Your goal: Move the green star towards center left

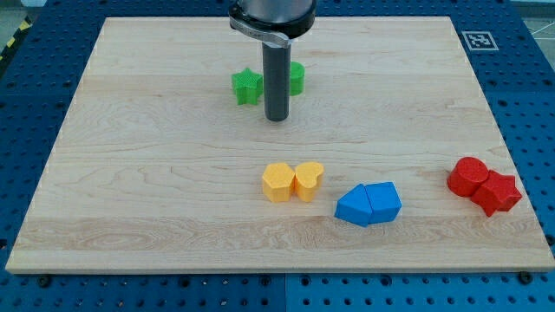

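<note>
Green star point(247, 87) just left of my tip point(277, 118) — apart, tip bare.

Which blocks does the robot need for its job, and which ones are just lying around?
Needed:
green star block
my tip, just right of the star
wooden board

Just lying around:
other green block, partly hidden behind the rod
two yellow blocks
two blue blocks
two red blocks
</note>
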You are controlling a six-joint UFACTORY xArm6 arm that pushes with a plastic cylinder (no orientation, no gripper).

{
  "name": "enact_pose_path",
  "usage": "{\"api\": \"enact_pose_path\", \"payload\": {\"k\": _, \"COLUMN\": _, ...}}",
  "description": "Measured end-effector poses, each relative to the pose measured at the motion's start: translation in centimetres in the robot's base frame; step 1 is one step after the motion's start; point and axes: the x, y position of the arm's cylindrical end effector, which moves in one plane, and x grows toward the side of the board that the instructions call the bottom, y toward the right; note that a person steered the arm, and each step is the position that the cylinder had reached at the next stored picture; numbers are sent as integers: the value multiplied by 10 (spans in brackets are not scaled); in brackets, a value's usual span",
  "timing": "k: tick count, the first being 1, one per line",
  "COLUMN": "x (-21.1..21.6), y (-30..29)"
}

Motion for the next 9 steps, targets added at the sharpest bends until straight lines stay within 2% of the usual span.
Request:
{"api": "enact_pose_path", "payload": {"k": 1, "x": -21, "y": 2}}
{"api": "enact_pose_path", "payload": {"k": 3, "x": -26, "y": -1}}
{"api": "enact_pose_path", "payload": {"k": 6, "x": -36, "y": -94}}
{"api": "enact_pose_path", "payload": {"k": 9, "x": -37, "y": -71}}
